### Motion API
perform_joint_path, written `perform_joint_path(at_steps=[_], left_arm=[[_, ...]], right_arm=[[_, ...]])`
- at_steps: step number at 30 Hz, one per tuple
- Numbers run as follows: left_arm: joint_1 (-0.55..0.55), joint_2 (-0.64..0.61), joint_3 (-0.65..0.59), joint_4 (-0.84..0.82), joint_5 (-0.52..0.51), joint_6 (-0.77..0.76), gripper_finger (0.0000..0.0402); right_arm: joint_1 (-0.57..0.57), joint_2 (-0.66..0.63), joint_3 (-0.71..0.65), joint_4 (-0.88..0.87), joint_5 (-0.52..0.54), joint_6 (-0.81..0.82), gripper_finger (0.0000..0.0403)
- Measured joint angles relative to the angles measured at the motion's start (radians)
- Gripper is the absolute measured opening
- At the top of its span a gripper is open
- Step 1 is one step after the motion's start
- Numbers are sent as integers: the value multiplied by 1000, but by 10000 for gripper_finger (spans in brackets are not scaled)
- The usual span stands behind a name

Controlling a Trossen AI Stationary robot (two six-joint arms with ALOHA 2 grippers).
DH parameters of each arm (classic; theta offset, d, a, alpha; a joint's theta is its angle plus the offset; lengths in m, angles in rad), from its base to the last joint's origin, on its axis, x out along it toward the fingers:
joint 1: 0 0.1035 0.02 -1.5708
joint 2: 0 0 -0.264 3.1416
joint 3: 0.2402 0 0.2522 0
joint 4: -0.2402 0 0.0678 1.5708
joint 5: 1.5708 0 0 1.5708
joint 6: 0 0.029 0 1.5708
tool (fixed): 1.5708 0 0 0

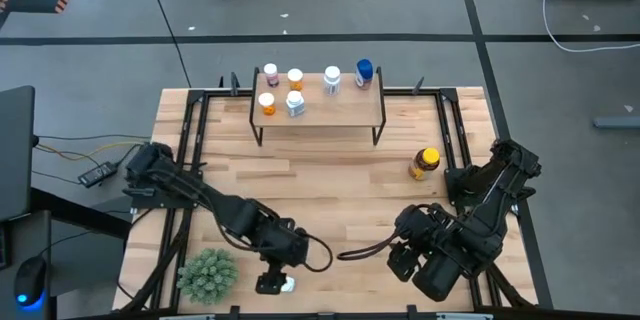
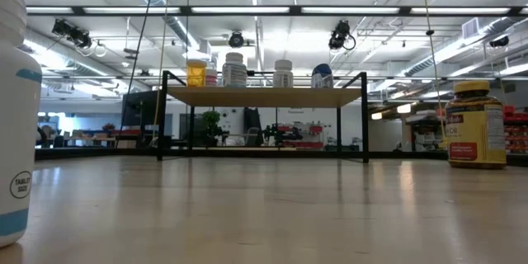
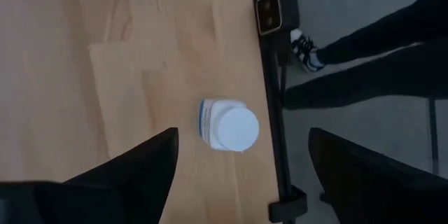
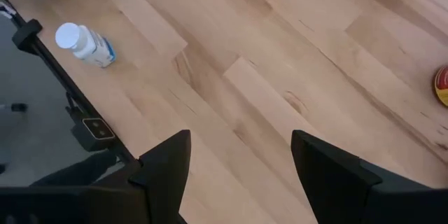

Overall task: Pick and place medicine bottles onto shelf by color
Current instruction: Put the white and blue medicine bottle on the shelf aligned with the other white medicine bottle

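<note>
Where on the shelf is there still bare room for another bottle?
The shelf is bare along its front edge and right half, in front of the white bottle and blue bottle. Its left end is crowded: four bottles cluster there, orange-bodied ones among them.

The table (image 1: 330,190) is pale planked wood with visible grain and a soft satin sheen, and at twelve o'clock the shelf (image 1: 320,112) has a matching smooth wood top on thin matt black metal legs. The white bottle (image 3: 227,124) looks like smooth plastic with a paper label; the amber bottle (image 2: 476,124) is glossy plastic.
</note>
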Motion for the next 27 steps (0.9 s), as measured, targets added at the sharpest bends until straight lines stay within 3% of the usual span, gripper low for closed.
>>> perform_joint_path(at_steps=[8, 18, 27], left_arm=[[-53, 86, 0, 1, 0, 12, 332], [-100, 189, 0, 2, -1, -2, 332], [-115, 194, 0, 14, -131, -26, 332]], right_arm=[[21, 0, 0, 0, 81, 11, 255], [53, 1, 0, 1, 93, 47, 255], [69, 1, 0, 1, 93, 142, 255]])
